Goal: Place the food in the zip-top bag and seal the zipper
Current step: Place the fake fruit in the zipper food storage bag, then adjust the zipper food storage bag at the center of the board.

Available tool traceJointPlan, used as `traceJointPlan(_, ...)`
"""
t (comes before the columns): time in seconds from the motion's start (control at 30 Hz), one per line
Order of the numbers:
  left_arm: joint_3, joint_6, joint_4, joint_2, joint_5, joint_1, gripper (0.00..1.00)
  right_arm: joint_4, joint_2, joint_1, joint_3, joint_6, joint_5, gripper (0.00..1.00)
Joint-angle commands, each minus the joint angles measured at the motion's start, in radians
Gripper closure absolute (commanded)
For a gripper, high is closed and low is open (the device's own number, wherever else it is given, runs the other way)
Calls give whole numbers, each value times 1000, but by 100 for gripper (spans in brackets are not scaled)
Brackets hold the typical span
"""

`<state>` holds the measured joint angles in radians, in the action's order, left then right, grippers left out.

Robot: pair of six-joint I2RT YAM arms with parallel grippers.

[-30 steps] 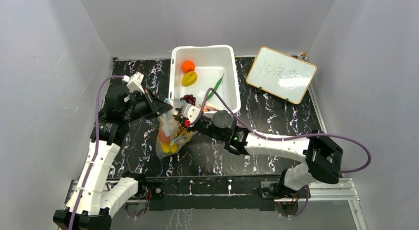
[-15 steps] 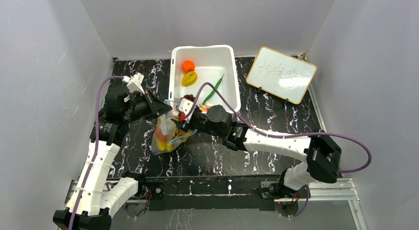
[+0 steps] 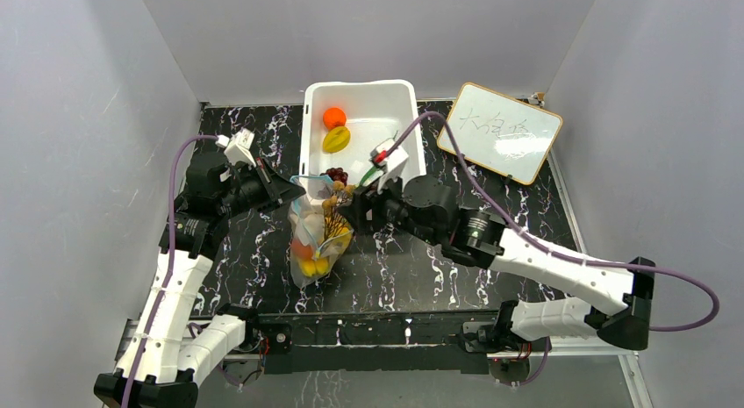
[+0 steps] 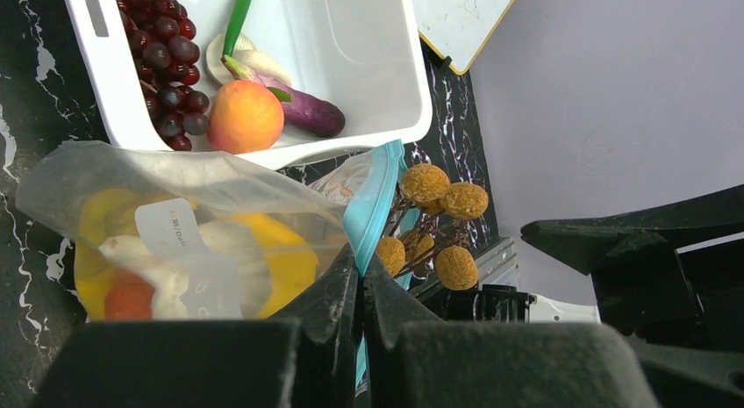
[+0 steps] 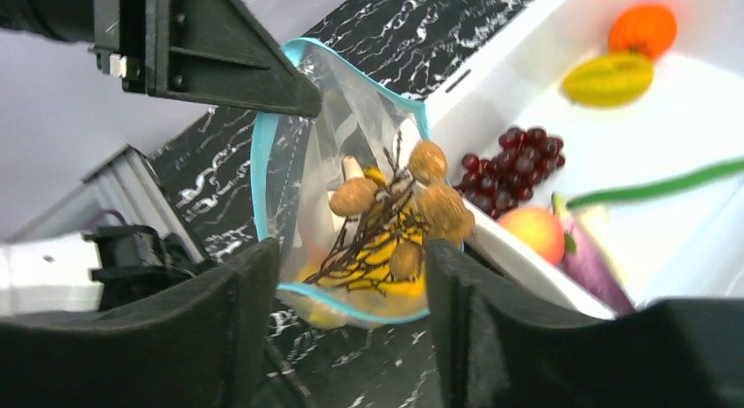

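The clear zip-top bag (image 3: 314,241) hangs upright in front of the tub, its mouth open. My left gripper (image 3: 294,190) is shut on the teal zipper (image 4: 373,202) at the rim. Yellow, orange and white food (image 4: 263,263) fills the bag. A brown ball cluster on twigs (image 5: 412,206) pokes out of the mouth. My right gripper (image 5: 351,259) stands open just right of the bag, holding nothing. Dark red grapes (image 3: 334,174), an orange (image 3: 333,117), a yellow star fruit (image 3: 336,139) and a green pod (image 3: 383,153) lie in the tub.
The white tub (image 3: 408,136) stands right behind the bag; a peach (image 4: 246,116) and a purple eggplant (image 4: 307,114) also lie in it. A small whiteboard (image 3: 498,132) leans at the back right. Grey walls close in on three sides.
My right gripper has opened and drawn back to the right, leaving the brown cluster in the bag's mouth. The bag now hangs straighter. The left gripper kept its hold.
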<state>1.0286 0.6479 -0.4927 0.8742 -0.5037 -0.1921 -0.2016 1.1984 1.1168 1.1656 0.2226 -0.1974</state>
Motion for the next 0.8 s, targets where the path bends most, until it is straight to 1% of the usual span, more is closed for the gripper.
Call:
traceJointPlan(0.0, 5, 28, 67, -27, -8, -4, 100, -120, -70, -4, -31, 281, -135, 50)
traceJointPlan(0.1, -2, 42, 82, -27, -20, -4, 100, -136, -69, -8, -50, 312, -162, 63)
traceJointPlan(0.17, 0, 44, 84, -24, -23, -4, 100, -156, -36, -17, -42, 327, -161, 68)
traceJointPlan(0.27, -1, 42, 88, -23, -22, -4, 100, -191, 17, -34, -17, 363, -147, 68)
traceJointPlan(0.33, -1, 41, 87, -21, -24, -4, 100, -176, 37, -45, -20, 377, -121, 68)
traceJointPlan(0.53, -2, 49, 99, -20, -29, -4, 100, -80, 74, -83, -82, 411, -58, 67)
traceJointPlan(0.67, 1, 48, 97, -21, -30, -4, 100, 38, 80, -104, -138, 429, 7, 69)
traceJointPlan(0.73, -6, 50, 106, -22, -29, -4, 100, 58, 96, -113, -139, 427, 25, 73)
traceJointPlan(0.77, -9, 53, 111, -22, -30, -4, 100, 59, 103, -115, -132, 415, 30, 78)
